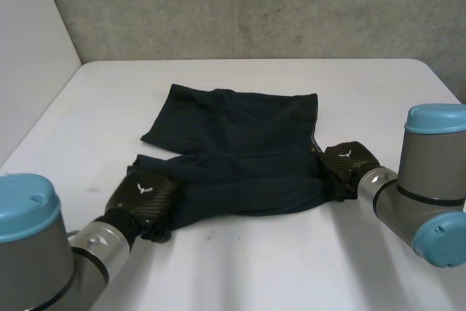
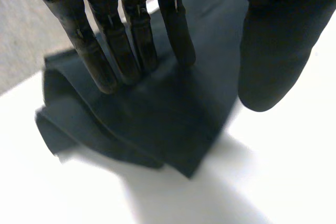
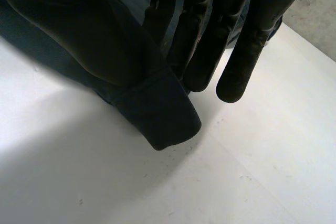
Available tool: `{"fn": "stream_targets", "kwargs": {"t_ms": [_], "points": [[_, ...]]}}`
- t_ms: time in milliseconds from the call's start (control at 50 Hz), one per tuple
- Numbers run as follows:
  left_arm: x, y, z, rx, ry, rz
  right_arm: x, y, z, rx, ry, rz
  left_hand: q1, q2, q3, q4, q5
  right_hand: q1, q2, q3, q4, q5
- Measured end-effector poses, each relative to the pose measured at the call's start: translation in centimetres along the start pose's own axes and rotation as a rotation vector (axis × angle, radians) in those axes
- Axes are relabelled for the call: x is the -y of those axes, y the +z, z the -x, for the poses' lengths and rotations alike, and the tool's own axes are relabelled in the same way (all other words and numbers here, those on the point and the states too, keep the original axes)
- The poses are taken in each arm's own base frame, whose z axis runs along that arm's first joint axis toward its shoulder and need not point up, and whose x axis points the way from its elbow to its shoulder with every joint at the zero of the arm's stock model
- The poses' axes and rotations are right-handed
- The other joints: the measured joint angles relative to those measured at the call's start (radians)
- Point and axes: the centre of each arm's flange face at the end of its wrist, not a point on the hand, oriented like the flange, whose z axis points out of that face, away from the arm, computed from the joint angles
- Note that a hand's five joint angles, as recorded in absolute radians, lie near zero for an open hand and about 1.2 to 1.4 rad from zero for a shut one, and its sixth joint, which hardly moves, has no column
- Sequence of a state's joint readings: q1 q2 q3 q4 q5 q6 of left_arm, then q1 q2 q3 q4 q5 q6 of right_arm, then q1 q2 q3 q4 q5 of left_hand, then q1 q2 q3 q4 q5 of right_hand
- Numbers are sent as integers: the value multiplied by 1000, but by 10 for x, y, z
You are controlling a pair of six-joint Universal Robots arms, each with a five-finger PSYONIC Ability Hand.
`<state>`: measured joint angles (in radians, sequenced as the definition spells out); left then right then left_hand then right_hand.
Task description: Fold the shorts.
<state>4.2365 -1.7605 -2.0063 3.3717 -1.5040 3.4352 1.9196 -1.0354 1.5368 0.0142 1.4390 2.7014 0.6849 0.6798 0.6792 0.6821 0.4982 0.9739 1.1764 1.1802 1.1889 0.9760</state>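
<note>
Left hand (image 1: 145, 193) is lying open on the near leg (image 1: 191, 202) of the dark navy cloth shorts (image 1: 240, 143). Its straight fingers (image 2: 102, 61) are touching or almost touching the fabric close to the hem, and its thumb (image 2: 273, 51) is standing apart from them. The shorts are lying spread out flat in the middle of the white table (image 1: 255, 274), with both legs pointing to the robot's left and what looks like the waistband (image 1: 314, 125) to its right. The right hand (image 1: 348, 164) is sitting at the near end of that edge, beside a hemmed corner (image 3: 168, 119). Whether it is already gripping this corner, one cannot tell.

Probably the first fold is being prepared, the near half going over the far half. To do it well, each hand is needing a sure pinch on its own end of the near edge before any lifting. The left thumb should be closing under the hem and taking both layers. Then both hands should be rising together at the same height, so that the cloth is not sagging or twisting, and laying leg upon leg with the edges matching.
</note>
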Motion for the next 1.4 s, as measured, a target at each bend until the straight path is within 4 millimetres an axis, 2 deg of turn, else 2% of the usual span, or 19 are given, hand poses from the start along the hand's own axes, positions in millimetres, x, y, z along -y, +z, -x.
{"fn": "stream_targets", "kwargs": {"t_ms": [100, 280, 780, 1020, 1120, 1180, 1220, 1340, 1400], "points": [[-14, 14, 0, 22, -3, 24, -2, -1, 2, 6, 0, 5, -1, 0, 0, -1, 0, 0, 0, 0, 0, 0], [-21, 36, 5, 89, 6, -9, -4, -3, 4, 12, -3, 9, -3, -2, -2, -6, -1, 0, 0, 0, 0, 0], [-24, 62, 7, 95, 31, 0, -6, -5, 11, 41, -15, 3, 3, 25, 25, 24, 27, 0, 0, 0, 0, 0], [-27, 75, 12, 112, 137, -1, -7, -5, 12, 48, -14, 6, 73, 76, 78, 74, 53, 0, 0, 0, 0, 0], [-26, 80, 14, 119, 147, -11, -7, -6, 12, 48, -14, 6, 152, 152, 153, 149, 54, 0, 0, 0, 0, 0], [-25, 81, 14, 121, 147, -15, -7, -6, 12, 48, -14, 6, 274, 287, 285, 284, 54, 0, 0, 0, 0, 0], [-24, 82, 15, 123, 145, -17, -7, -6, 12, 48, -15, 6, 431, 462, 457, 460, 51, 0, 0, 0, 0, 0], [-21, 81, 18, 132, 142, -25, -7, -6, 12, 49, -15, 6, 467, 515, 506, 516, 55, 0, 0, 0, 0, 0], [-17, 80, 20, 137, 142, -36, -7, -6, 12, 50, -15, 5, 468, 516, 506, 516, 258, 0, 0, 0, 0, 0]]}}
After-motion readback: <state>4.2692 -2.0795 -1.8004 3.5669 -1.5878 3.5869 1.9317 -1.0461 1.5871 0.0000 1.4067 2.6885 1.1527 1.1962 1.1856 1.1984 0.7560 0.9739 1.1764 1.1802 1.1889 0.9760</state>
